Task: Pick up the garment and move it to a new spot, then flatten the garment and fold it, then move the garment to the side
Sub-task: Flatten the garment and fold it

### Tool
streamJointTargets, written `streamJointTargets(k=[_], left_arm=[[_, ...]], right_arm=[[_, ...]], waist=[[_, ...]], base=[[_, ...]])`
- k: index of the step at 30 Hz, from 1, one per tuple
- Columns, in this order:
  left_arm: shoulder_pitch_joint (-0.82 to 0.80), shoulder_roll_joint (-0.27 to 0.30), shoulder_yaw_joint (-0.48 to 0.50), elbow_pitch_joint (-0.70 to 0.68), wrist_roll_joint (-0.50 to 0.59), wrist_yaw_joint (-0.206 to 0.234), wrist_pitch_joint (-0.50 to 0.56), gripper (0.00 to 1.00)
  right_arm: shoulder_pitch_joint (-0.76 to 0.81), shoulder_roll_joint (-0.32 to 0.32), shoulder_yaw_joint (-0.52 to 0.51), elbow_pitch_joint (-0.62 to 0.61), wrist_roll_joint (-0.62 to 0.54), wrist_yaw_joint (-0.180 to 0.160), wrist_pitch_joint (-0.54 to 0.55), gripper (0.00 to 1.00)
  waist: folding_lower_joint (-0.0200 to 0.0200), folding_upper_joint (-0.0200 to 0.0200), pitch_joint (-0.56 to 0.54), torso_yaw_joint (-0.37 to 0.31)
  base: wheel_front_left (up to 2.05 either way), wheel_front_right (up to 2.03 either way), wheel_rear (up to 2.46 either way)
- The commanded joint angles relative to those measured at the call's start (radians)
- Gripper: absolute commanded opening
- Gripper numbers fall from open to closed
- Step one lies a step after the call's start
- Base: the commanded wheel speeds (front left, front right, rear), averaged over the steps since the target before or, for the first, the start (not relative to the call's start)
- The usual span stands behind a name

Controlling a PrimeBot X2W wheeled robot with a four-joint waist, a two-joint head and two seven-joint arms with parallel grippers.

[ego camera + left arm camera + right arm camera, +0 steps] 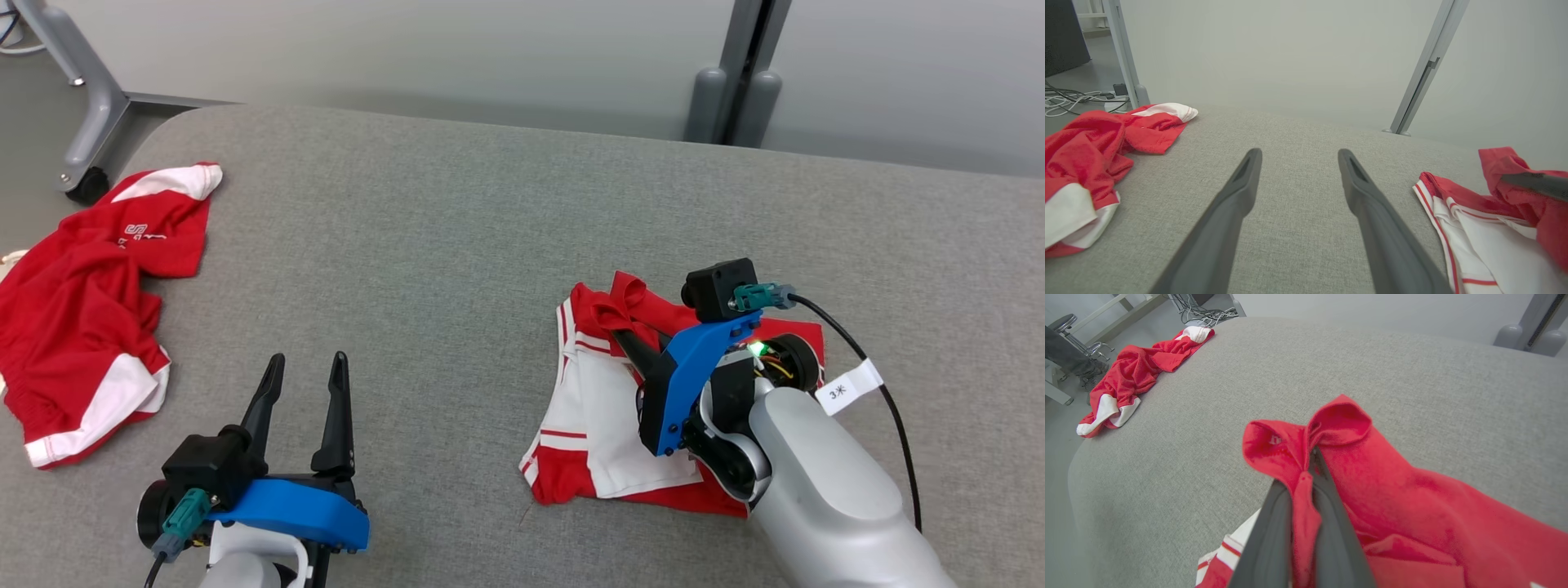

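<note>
- Grey fabric-topped table (457, 245) w/ a pale wall (408, 49) behind it. 1 grey post (743, 73) stands past the far edge, and a wheeled frame leg (90, 122) sits off the far-left corner.
- garment (604, 425) = red w/ white panels + thin red stripes. It lies on the right half of the table, already partly folded, w/ its far-left red corner pulled up off the cloth top.
- right pincer (627, 336) is clamped tight on that raised red corner. Wrist cam shows the fabric squeezed between the 2 fingers (1267, 547) and bunching out above the tips. Rest of the garment lies on the table under the arm.
- left pincer (306, 363) is spread wide w/ nothing in it. It's over bare table nr the near edge, tips pointing at the far side, well apart from both cloth pieces.
- other garment (82, 310), same red/white colours, is crumpled in a heap at the table's left edge.
- cables (1069, 102) lie on the floor (1086, 77) beyond that heap, seen from the left wrist cam.
</note>
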Motion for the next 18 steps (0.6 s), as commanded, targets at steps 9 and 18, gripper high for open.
streamJointTargets(k=[9,18], left_arm=[[-0.027,-0.008,-0.003,0.017,0.004,-0.011,-0.010,1.00],[-0.013,0.002,0.015,0.016,-0.001,-0.003,-0.014,1.00]], right_arm=[[-0.090,-0.003,0.088,0.196,0.117,0.000,-0.118,1.00],[-0.109,-0.004,0.235,0.113,0.459,0.000,-0.135,1.00]], waist=[[-0.0001,0.0000,0.005,0.032],[-0.0001,0.0000,-0.016,-0.005]], base=[[0.00,0.00,0.00],[0.00,0.00,0.00]])
